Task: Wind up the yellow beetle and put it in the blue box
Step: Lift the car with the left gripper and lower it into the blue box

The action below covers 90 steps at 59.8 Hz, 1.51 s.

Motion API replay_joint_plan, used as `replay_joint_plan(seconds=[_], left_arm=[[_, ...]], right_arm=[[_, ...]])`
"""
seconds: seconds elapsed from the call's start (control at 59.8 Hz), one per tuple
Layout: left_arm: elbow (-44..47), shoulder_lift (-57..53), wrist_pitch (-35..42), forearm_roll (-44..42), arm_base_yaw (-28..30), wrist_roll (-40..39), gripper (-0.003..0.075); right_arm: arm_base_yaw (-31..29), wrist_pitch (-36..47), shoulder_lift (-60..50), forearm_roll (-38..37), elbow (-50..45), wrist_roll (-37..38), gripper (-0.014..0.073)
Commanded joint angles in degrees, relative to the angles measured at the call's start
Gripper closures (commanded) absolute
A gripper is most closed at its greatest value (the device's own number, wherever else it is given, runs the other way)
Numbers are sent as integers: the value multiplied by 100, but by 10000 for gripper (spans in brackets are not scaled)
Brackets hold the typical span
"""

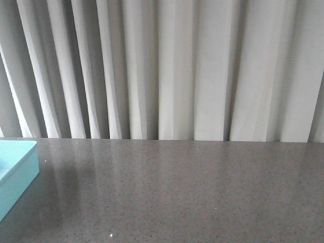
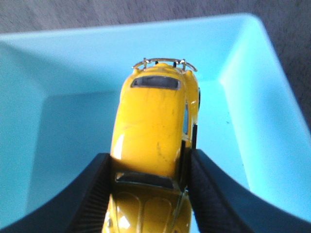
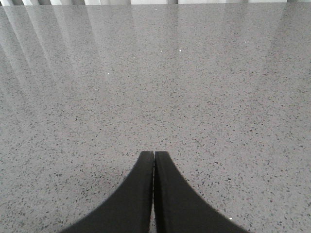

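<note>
**Beetle gripped over the open box**

The left gripper (image 2: 148,194) is clenched on the beetle (image 2: 155,131), its two black ribbed fingers (image 2: 206,194) pressing the car's sides near one end. The yellow body runs lengthwise away from the wrist camera, with a dark window and a thin chrome bumper at the far end. Beneath and around the car lies the box (image 2: 252,97), its pale blue floor and sloping inner walls filling most of the left wrist view; whether the wheels touch the floor cannot be told.

In the front view only a corner of the box (image 1: 20,172) shows, at the left edge of the grey speckled table (image 1: 192,192), with a pleated white curtain (image 1: 177,66) behind.

The right gripper (image 3: 154,160) is closed with nothing in it, its black fingers (image 3: 170,194) pressed together over bare table (image 3: 194,82).
</note>
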State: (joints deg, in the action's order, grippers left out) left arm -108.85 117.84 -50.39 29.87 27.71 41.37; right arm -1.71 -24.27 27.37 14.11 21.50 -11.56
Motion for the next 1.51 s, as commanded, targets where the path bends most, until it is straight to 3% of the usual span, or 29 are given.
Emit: replay_joint_plan(seconds=[0.0,0.184,0.335,0.468,0.652,0.803,1.071,1.288,1.489], left_arm=[[-135,-64,190,205,-45,-261,725],[-135,166,-51,-141,-40,-754,700],[-135,166,-39,-96,-40,-851,624],[-135,166,-80,107,-40,-998,495],[-135,166,-148,184,-40,-1403,262],[-138,166,-227,194,-40,-1667,174],[-138,-168,-359,487,-40,-1804,232],[-138,-1018,-457,1358,-40,-1565,376],[-138,-2125,-1200,2484,-46,-1105,572]], right_arm=[[-18,380,17,-14,152,-18,601],[-18,380,17,-14,152,-18,601],[-18,380,17,-14,152,-18,601],[-18,380,17,-14,152,-18,601],[-18,380,17,-14,152,-18,601],[-18,380,17,-14,152,-18,601],[-18,380,17,-14,152,-18,601],[-18,380,17,-14,152,-18,601],[-18,380,17,-14,152,-18,601]])
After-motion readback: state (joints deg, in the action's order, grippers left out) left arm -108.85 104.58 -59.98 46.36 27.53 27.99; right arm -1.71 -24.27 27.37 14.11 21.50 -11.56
